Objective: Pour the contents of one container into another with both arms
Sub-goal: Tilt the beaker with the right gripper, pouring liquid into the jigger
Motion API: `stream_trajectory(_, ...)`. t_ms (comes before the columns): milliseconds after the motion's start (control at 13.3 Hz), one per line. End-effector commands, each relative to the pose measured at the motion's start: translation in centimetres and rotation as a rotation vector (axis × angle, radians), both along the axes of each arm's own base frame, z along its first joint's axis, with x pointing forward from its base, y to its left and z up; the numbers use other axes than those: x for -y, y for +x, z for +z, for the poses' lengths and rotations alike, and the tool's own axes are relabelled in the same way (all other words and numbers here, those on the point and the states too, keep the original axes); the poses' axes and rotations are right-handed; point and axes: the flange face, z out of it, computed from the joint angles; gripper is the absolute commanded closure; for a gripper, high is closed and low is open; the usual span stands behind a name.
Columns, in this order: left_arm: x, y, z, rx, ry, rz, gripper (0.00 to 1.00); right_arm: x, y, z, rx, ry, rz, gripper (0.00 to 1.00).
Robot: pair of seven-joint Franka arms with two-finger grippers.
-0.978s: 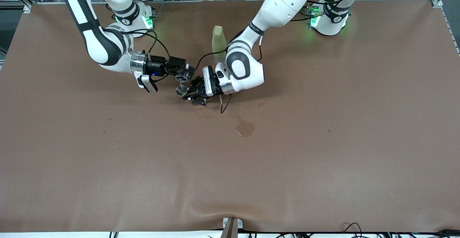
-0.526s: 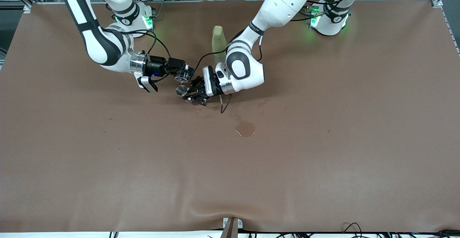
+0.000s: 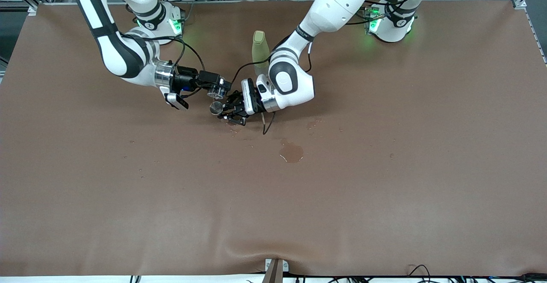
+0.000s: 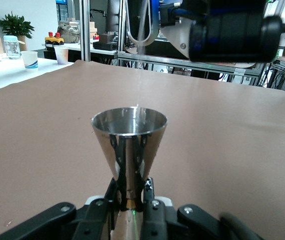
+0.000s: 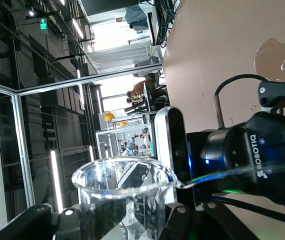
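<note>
The right gripper [image 3: 219, 89] grips the tiny glass cup [image 3: 218, 89], tipped on its side just above the silver jigger [image 3: 215, 108]. The left gripper [image 3: 227, 111] pinches the jigger's thin waist, holding it upright over the brown table [image 3: 384, 189].

Brown table cover [image 3: 384, 197], white side table [image 4: 2, 72], metal racks [image 4: 102, 30]

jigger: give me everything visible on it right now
The jigger is polished silver metal, hourglass-shaped, with its wide cone up and mouth open. It stands upright, clamped at the narrow waist by the left tool, above the brown table. A thin stream falls into its mouth from the clear glass cup tipped above it in the right tool. Nothing else touches it.
</note>
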Motion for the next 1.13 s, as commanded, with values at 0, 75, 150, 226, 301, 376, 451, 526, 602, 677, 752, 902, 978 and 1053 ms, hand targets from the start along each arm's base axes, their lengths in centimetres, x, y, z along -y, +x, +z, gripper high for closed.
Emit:
stream_trajectory(0, 0.01, -0.31, 0.47, 0.006, -0.016, 0.014, 1.0, -0.89, -0.24, 0.91, -0.015, 0.024, -0.016, 1.0)
stream_trajectory(75, 0.04, -0.28, 0.53, 0.007, -0.017, 0.014, 1.0, -1.07, -0.3, 0.94, -0.017, 0.028, -0.017, 1.0)
stream_trajectory(150, 0.03, -0.27, 0.52, 0.007, -0.016, 0.015, 1.0, -1.06, -0.26, 0.97, -0.018, 0.032, -0.024, 1.0)
stream_trajectory(226, 0.05, -0.27, 0.53, 0.007, -0.017, 0.014, 1.0, -1.18, -0.31, 0.98, -0.034, 0.036, -0.024, 1.0)
stream_trajectory(301, 0.05, -0.27, 0.53, 0.007, -0.017, 0.014, 1.0, -1.18, -0.31, 0.98, -0.044, 0.038, -0.024, 1.0)
stream_trajectory(376, 0.01, -0.31, 0.47, 0.006, -0.016, 0.014, 1.0, -1.18, -0.31, 0.98, -0.044, 0.038, -0.024, 1.0)
stream_trajectory(451, 0.01, -0.31, 0.47, 0.005, -0.016, 0.015, 1.0, -1.18, -0.31, 0.98, -0.046, 0.039, -0.024, 1.0)
stream_trajectory(526, -0.06, -0.22, 0.47, 0.005, -0.016, 0.016, 1.0, -1.18, -0.31, 0.98, -0.046, 0.039, -0.024, 1.0)
stream_trajectory(602, 0.01, -0.31, 0.47, 0.005, -0.016, 0.015, 1.0, -1.18, -0.31, 0.98, -0.046, 0.039, -0.024, 1.0)
stream_trajectory(677, -0.09, -0.25, 0.4, 0.004, -0.015, 0.016, 1.0, -1.18, -0.31, 0.98, -0.044, 0.038, -0.024, 1.0)
stream_trajectory(752, -0.13, -0.28, 0.34, 0.003, -0.014, 0.016, 1.0, -1.1, -0.32, 0.92, -0.046, 0.038, -0.025, 1.0)
stream_trajectory(902, -0.19, -0.31, 0.26, 0.002, -0.011, 0.017, 1.0, -1.18, -0.36, 0.93, -0.046, 0.039, -0.023, 1.0)
stream_trajectory(978, -0.27, -0.24, 0.31, 0.003, -0.011, 0.017, 1.0, -1.16, -0.36, 0.92, -0.046, 0.038, -0.024, 1.0)
stream_trajectory(1053, -0.31, -0.29, 0.15, 0.002, -0.01, 0.017, 1.0, -1.1, -0.32, 0.92, -0.04, 0.037, -0.025, 1.0)
